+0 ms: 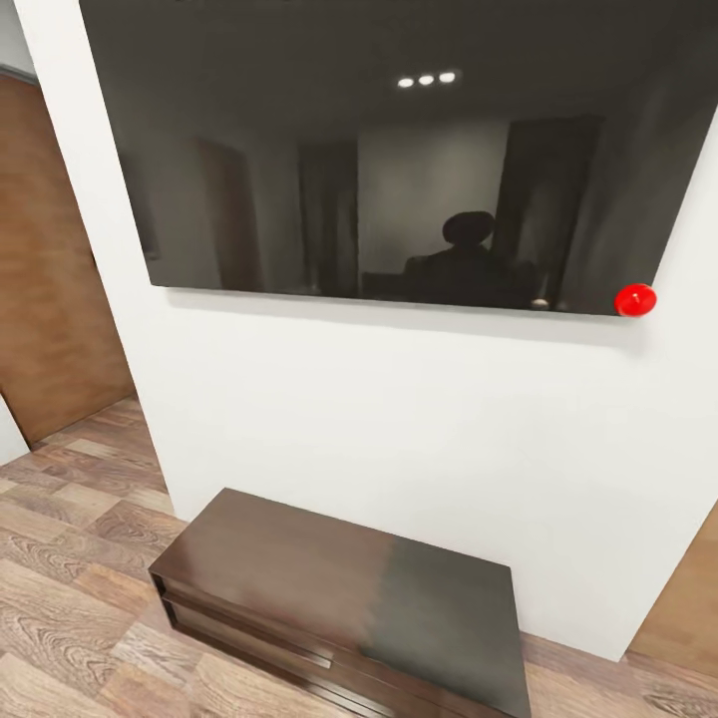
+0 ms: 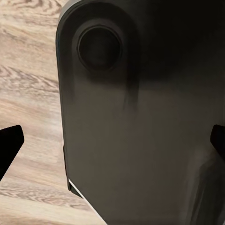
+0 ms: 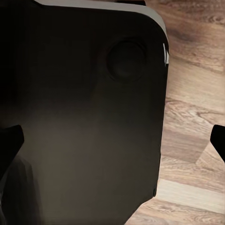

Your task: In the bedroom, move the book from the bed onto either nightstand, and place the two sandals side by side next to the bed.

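The book, the bed, the nightstand and the two sandals are out of view. In the left wrist view my left gripper [image 2: 112,143] is open, its two dark fingertips [image 2: 9,146] far apart at the picture's edges, with nothing between them. My right gripper [image 3: 112,140] is open too, fingertips [image 3: 10,140] spread wide and empty. Behind each gripper is the robot's own dark rounded body [image 2: 140,117] [image 3: 84,117] above the wood-plank floor [image 2: 28,93].
Straight ahead is a white wall [image 1: 399,419] with a large black TV screen [image 1: 399,150] and a red knob [image 1: 635,299] at its lower right corner. A long low dark TV cabinet [image 1: 349,588] stands against the wall. A brown door [image 1: 50,299] is at the left.
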